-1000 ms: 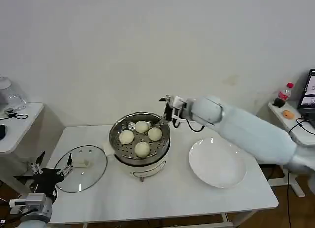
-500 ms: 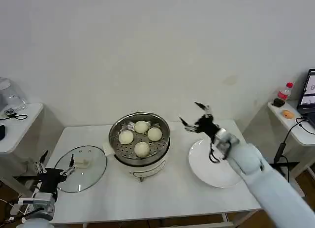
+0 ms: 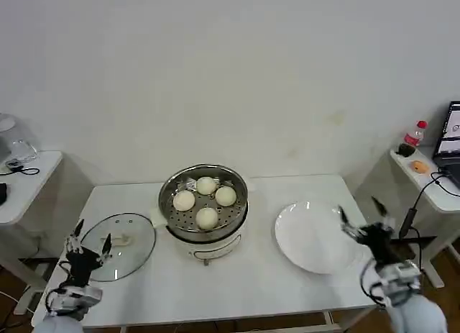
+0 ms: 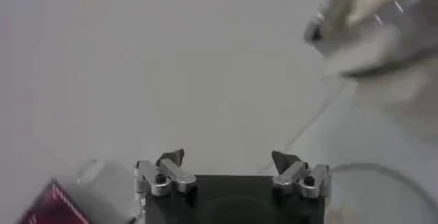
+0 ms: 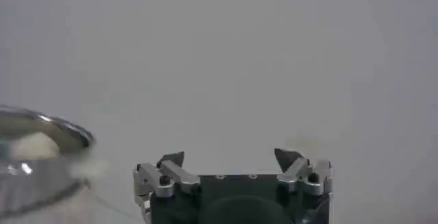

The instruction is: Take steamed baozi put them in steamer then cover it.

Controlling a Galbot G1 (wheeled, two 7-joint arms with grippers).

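Observation:
Several pale steamed baozi [image 3: 206, 185] lie in the shiny steamer [image 3: 238, 198] on its white base at the table's middle. The glass cover [image 3: 136, 252] lies flat on the table to the left, its whitish handle up. My left gripper [image 3: 92, 234] hovers open at the cover's near left edge, nothing between its fingers. My right gripper [image 3: 361, 212] is open and empty at the right edge of the white plate [image 3: 313, 239]. In the left wrist view the open gripper [image 4: 228, 158] faces the wall, with the steamer [image 4: 383, 20] off to one side. The right wrist view shows the open gripper [image 5: 230, 157] and the steamer [image 5: 34, 157].
The white plate sits bare right of the steamer. A side table [image 3: 21, 189] with a cable stands at far left. Another side table [image 3: 424, 175] at far right carries a red-capped bottle [image 3: 415, 134] and a screen. A white wall rises behind.
My right arm has pulled back from the steamer's rim, swinging right and toward the table's front right. The left gripper has tilted to the side and shifted slightly toward the cover.

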